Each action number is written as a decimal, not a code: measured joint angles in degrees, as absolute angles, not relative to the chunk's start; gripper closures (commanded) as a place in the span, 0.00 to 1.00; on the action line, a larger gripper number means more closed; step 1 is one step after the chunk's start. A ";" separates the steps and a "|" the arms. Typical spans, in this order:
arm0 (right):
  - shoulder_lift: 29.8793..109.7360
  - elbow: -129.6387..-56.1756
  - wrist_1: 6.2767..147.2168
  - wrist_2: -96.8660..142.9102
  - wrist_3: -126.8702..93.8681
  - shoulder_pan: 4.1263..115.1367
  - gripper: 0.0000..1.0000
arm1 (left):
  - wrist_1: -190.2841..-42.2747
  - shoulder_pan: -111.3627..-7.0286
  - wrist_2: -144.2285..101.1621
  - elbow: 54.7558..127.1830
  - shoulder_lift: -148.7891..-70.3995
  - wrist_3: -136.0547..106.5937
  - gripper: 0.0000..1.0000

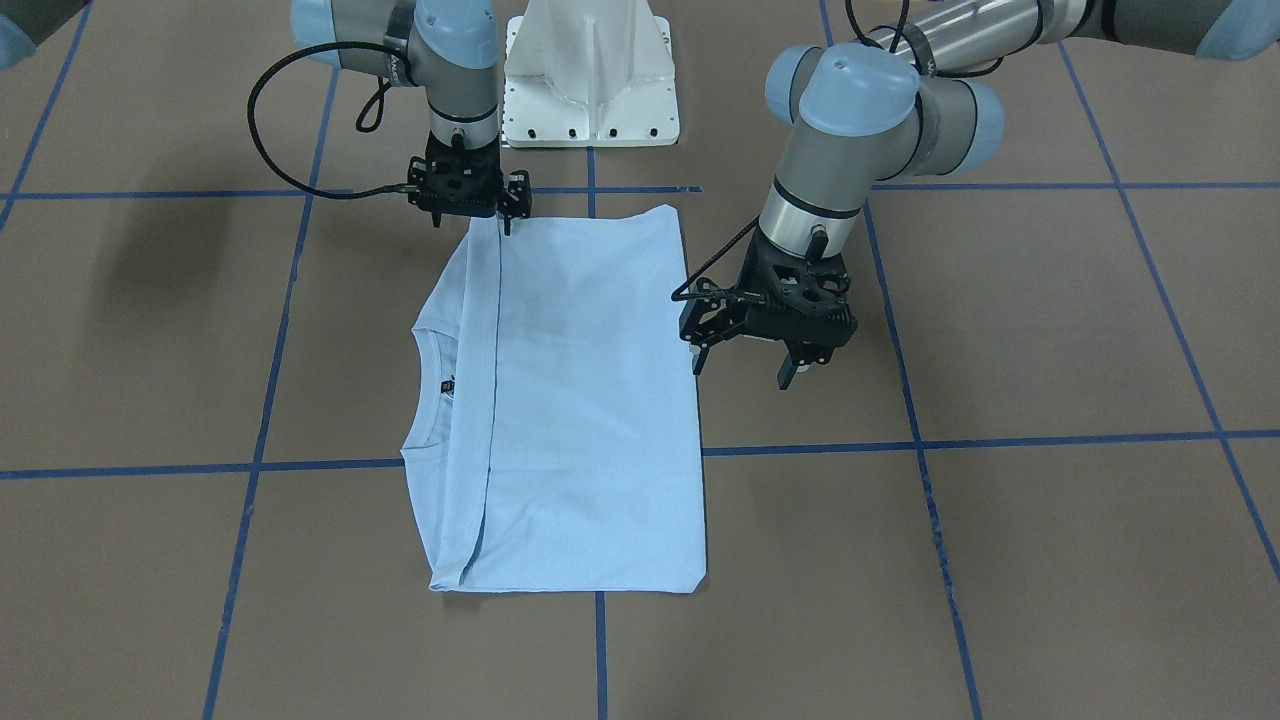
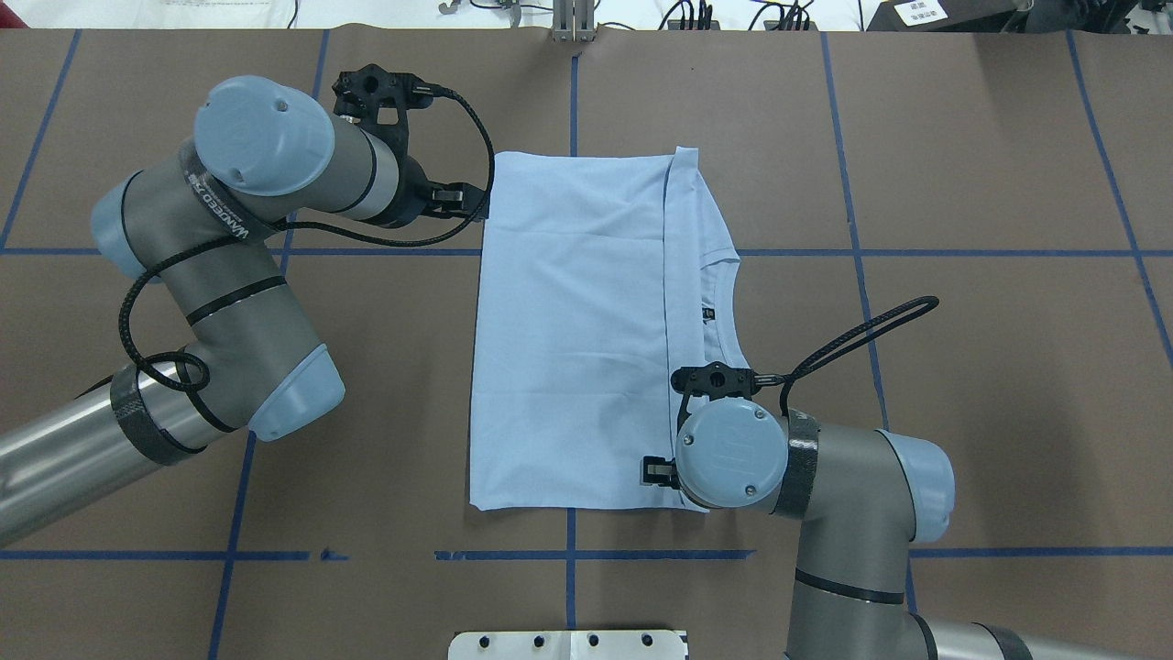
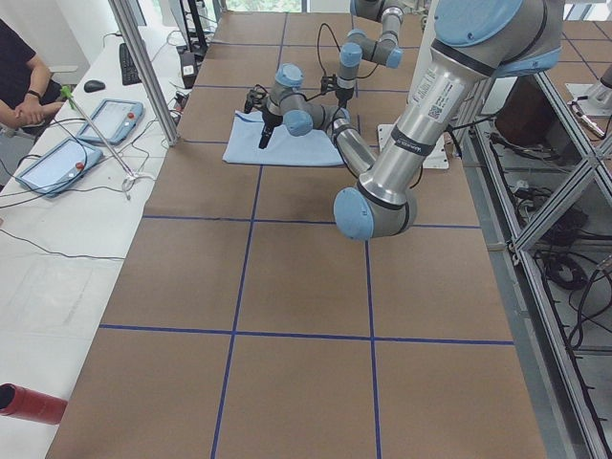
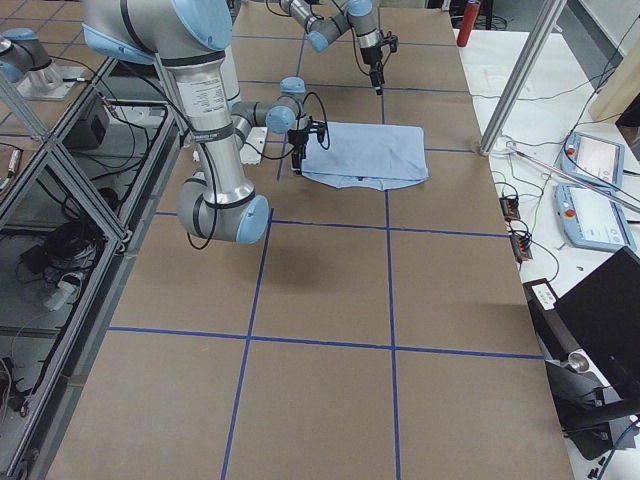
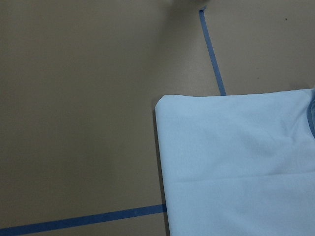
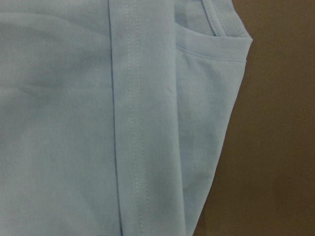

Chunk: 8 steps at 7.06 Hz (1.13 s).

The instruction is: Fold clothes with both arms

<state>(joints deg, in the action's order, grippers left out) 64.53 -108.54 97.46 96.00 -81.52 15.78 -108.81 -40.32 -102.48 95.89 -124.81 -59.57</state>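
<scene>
The pale light-blue T-shirt (image 1: pixel 590 400) lies flat on the brown table, folded into a rectangle, with one side folded over along a long hem line. Its collar (image 1: pixel 440 370) with the black label (image 1: pixel 447 385) peeks out on the right arm's side. It also shows in the overhead view (image 2: pixel 568 339). My left gripper (image 1: pixel 742 370) is open and empty, raised beside the shirt's long edge. My right gripper (image 1: pixel 472 220) is open, over the shirt's near corner by the hem line. Both wrist views show the shirt (image 5: pixel 236 162) (image 6: pixel 74 123) and bare table, with no fingers.
The white pedestal base (image 1: pixel 590 90) stands just behind the shirt at the robot's side. Blue tape lines (image 1: pixel 1000 440) grid the brown table. An operators' bench with tablets (image 3: pixel 105 120) runs along the far side, and a red cylinder (image 3: pixel 29 402) lies on it.
</scene>
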 measured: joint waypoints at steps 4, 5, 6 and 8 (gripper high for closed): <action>64.09 -108.06 99.36 96.74 -76.12 15.75 0.00 | -109.64 -40.26 -102.49 95.80 -124.75 -59.75 0.00; 63.91 -108.04 99.77 96.78 -75.32 15.78 0.00 | -109.97 -40.22 -102.48 95.76 -124.73 -59.76 0.00; 63.78 -108.02 99.84 96.83 -74.68 15.81 0.00 | -110.17 -40.20 -102.48 95.74 -124.72 -59.76 0.00; 63.52 -107.79 99.81 96.79 -73.70 15.80 0.00 | -110.29 -40.17 -102.50 95.72 -124.73 -59.83 0.00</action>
